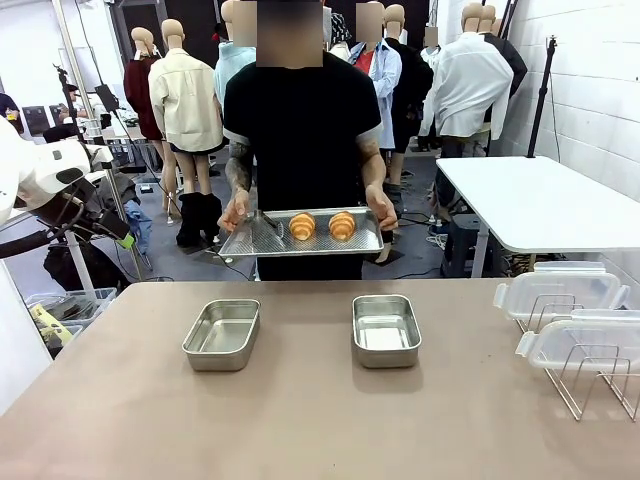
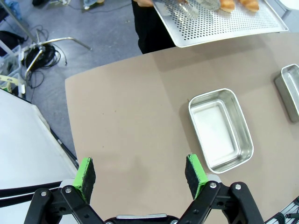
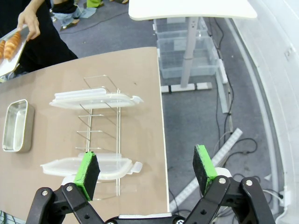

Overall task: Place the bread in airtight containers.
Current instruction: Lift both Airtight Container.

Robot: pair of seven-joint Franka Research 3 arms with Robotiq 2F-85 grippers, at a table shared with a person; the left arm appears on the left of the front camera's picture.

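Note:
A person at the far side holds a perforated steel tray (image 1: 250, 240) above the table's far edge, with two golden croissant-shaped pieces of bread (image 1: 302, 227) (image 1: 342, 225) on it; the bread (image 2: 238, 4) (image 3: 11, 43) also shows at the edges of both wrist views. Two small empty steel containers (image 1: 222, 334) (image 1: 386, 329) sit side by side mid-table. My left gripper (image 2: 140, 175) hangs open above the table's left corner, the left container (image 2: 220, 129) just beyond its fingertip. My right gripper (image 3: 147, 168) stands open over the table's right edge, above the wire rack.
A wire rack (image 1: 590, 375) at the table's right carries two clear plastic lids (image 1: 560, 292) (image 1: 585, 342), seen too as lids (image 3: 93, 99) in the right wrist view. Metal tongs (image 1: 277, 230) lie on the tray. A white table (image 1: 545, 200) stands beyond on the right.

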